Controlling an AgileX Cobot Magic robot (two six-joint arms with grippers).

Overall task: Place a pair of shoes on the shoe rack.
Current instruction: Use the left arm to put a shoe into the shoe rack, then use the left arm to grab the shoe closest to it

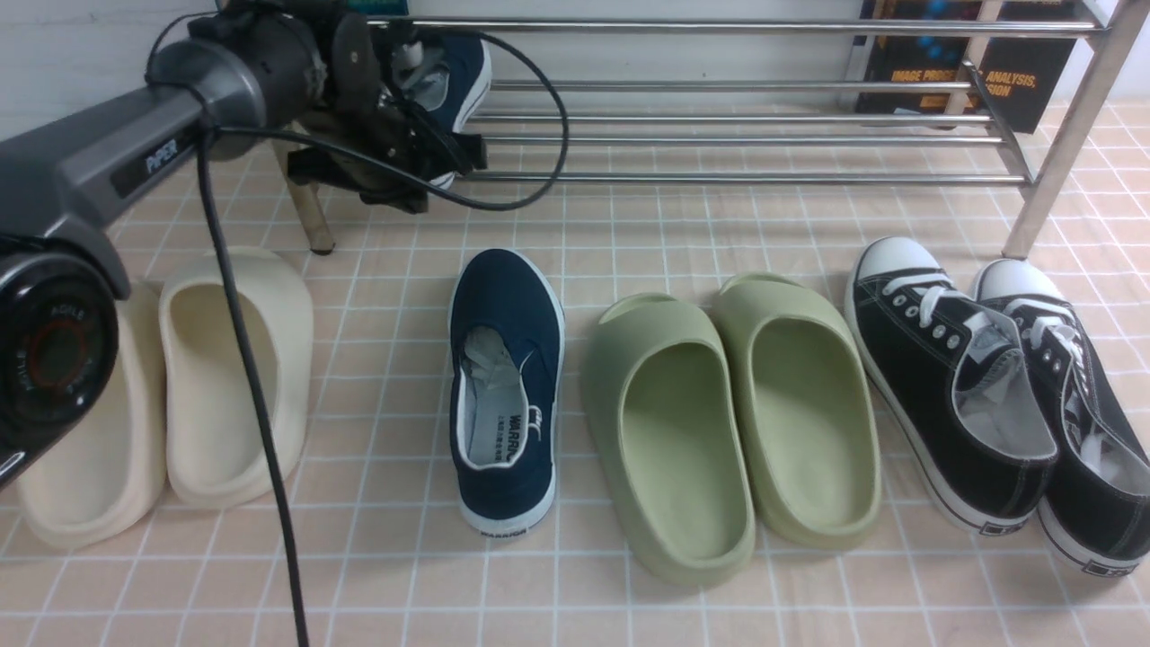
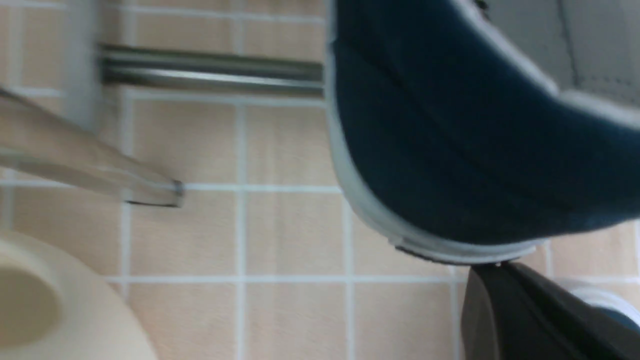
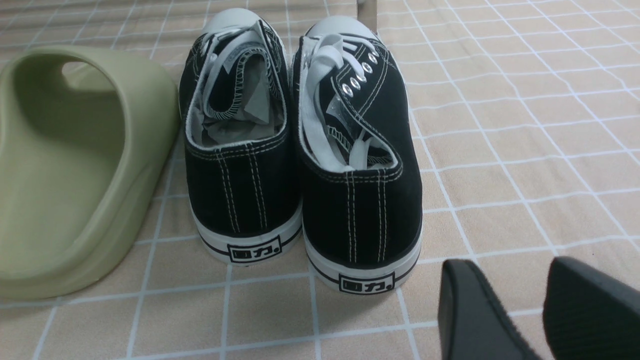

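Note:
One navy slip-on shoe [image 1: 460, 76] sits at the left end of the shoe rack [image 1: 746, 139], over its lower rods, half hidden by my left gripper [image 1: 431, 157]. In the left wrist view this shoe [image 2: 450, 150] fills the upper right. My left gripper [image 2: 495, 272] is shut, its tip against the white sole's edge, with nothing between the fingers. The other navy shoe [image 1: 508, 386] lies on the tiled floor, toe toward the rack. My right gripper [image 3: 515, 270] stands open low over the tiles, just behind the black sneakers and holding nothing.
Cream slides [image 1: 180, 395] lie at the left by a rack leg [image 1: 310, 211]. Green slides [image 1: 737, 422] are in the middle, black lace-up sneakers [image 1: 979, 386] at the right. A dark book [image 1: 1015, 76] stands behind the rack. My left arm's cable [image 1: 243, 359] hangs over the cream slides.

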